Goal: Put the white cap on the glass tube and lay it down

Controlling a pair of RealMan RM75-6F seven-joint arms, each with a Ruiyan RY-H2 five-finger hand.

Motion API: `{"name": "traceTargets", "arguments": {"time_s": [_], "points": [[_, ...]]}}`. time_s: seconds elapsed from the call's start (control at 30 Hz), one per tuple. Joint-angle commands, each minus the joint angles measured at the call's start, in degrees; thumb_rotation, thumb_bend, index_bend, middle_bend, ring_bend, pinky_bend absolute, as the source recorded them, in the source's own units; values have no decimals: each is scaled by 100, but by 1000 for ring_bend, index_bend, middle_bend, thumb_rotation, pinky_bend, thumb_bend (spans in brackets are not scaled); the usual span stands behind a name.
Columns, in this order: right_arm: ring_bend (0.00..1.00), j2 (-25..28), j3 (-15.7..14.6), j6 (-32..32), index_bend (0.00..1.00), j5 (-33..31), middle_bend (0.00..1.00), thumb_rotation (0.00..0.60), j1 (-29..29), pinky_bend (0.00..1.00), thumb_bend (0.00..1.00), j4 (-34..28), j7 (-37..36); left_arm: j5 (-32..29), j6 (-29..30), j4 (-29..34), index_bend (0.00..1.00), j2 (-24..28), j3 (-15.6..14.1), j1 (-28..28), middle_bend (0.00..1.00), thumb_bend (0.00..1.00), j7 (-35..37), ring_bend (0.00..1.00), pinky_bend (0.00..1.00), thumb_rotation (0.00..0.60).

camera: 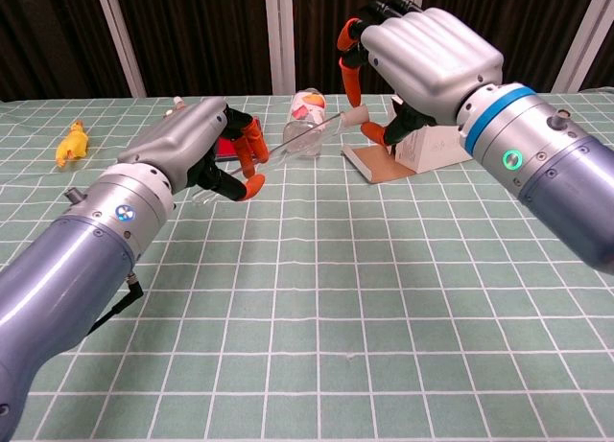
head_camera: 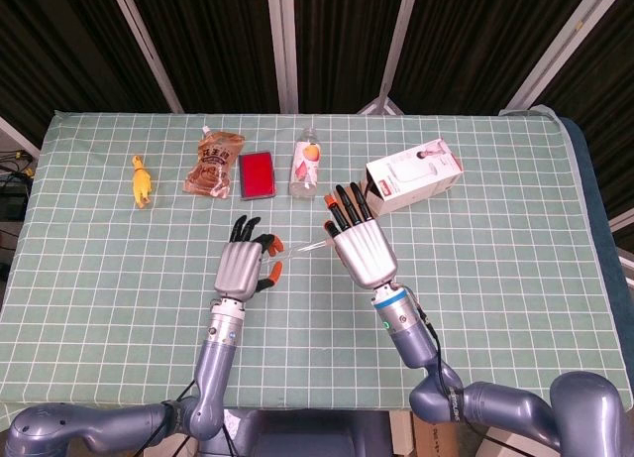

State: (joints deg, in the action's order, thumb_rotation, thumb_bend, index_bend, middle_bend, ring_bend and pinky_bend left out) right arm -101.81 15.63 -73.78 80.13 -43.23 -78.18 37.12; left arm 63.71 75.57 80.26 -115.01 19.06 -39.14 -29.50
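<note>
Palms of left hand and right hand hidden under metal backs in head view. Glass tube faint, near end lost behind left fingers. White cap partly covered by right fingers; seating on tube too small to tell. Box mostly blocked by right hand in chest view. Both forearms cut off by chest-view edges. Pouch print unreadable.

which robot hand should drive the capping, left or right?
Right. The right robot hand already pinches the white cap at the open tip of the glass tube. The left robot hand grips the tube's other end, so it looks better suited to just holding steady.
</note>
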Motion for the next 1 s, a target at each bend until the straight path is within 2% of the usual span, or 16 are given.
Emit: {"name": "traceTargets", "arguments": {"time_s": [0.03, 0.47, 0.5, 0.57, 0.63, 0.7, 0.77, 1.0], "points": [[15, -7, -9, 0, 614, -6, 205, 600, 5, 0, 396, -8, 0, 2, -6, -10, 499, -11, 5, -6, 505, 789, 4, 116, 9, 600], [15, -25, -50, -12, 604, 2, 205, 600, 25, 0, 395, -27, -18, 23, -47, -125, 500, -102, 29, -52, 505, 789, 41, 116, 9, 600], [12, -26, -52, -12, 563, 1, 204, 600, 26, 0, 395, -29, -13, 27, -47, -133, 500, -105, 29, -55, 505, 789, 41, 116, 10, 600], [4, -14, -63, -4, 398, -25, 167, 600, 31, 0, 396, -21, 136, 42, -41, -155, 500, -112, 27, -57, 505, 789, 41, 116, 10, 600], [0, 8, -68, 36, 142, -119, 66, 600, 50, 0, 396, -86, 323, 72, -31, -177, 500, -105, 23, -58, 505, 789, 42, 116, 10, 600], [0, 80, -87, 89, 36, -227, 14, 600, 87, 0, 395, -244, 498, 109, -20, -200, 501, -84, 22, -57, 505, 789, 61, 116, 9, 600], [0, 129, -110, 95, 2, -274, 0, 600, 122, 0, 396, -381, 581, 131, -17, -211, 501, -75, 20, -55, 505, 789, 80, 116, 9, 600], [0, 246, -214, -4, 0, -240, 0, 600, 245, 0, 395, -599, 589, 215, -37, -218, 501, -6, -39, -41, 505, 790, 94, 117, 9, 600]]}}
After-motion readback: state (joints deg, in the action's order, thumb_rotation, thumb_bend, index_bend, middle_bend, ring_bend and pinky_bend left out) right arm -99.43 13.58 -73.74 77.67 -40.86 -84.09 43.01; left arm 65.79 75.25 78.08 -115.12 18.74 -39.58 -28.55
